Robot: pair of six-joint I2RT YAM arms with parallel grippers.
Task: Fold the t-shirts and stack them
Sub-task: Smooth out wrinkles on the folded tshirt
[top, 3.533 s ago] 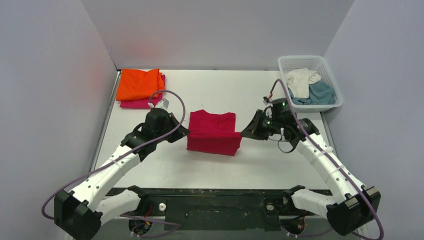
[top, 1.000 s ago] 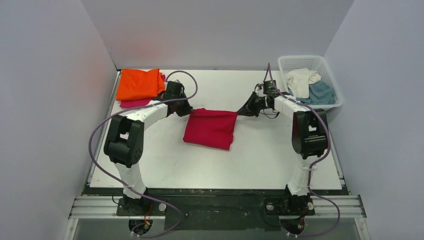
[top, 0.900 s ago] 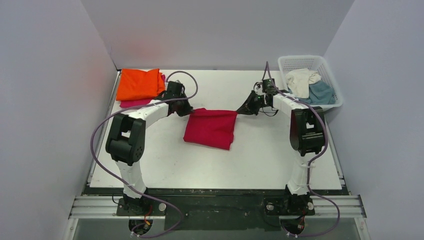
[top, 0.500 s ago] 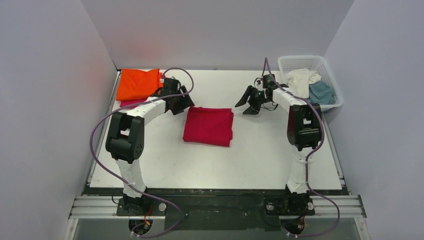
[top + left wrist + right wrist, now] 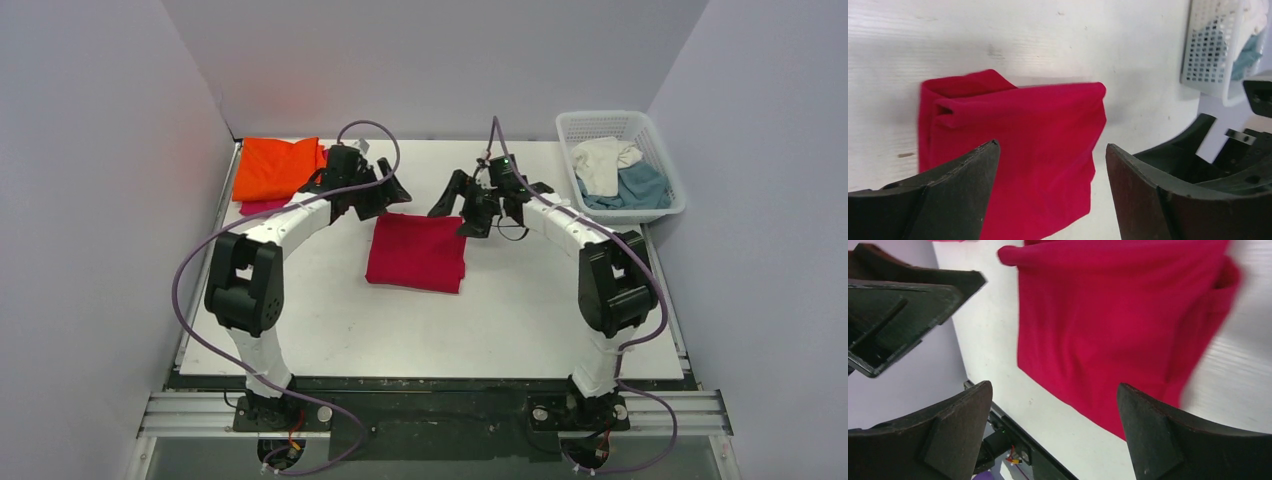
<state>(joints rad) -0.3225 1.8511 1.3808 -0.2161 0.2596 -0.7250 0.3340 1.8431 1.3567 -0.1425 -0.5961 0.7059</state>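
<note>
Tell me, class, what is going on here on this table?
Two robot arms are folding shirts. A red shirt lies folded in the middle, and the left tool and right tool both hang open near its far edge, holding nothing. An orange shirt sits folded on a pink shirt at the far left. A white shirt and a teal shirt wait in the basket.

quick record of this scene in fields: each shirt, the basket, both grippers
red shirt: folded, flat on the table, mid-table, not held
orange shirt: folded, far left corner, on top of pink shirt
basket: far right corner, holds cream shirt and teal shirt, both unfolded
left gripper: open, empty, at red shirt's far left corner
right gripper: open, empty, at red shirt's far right corner
</note>
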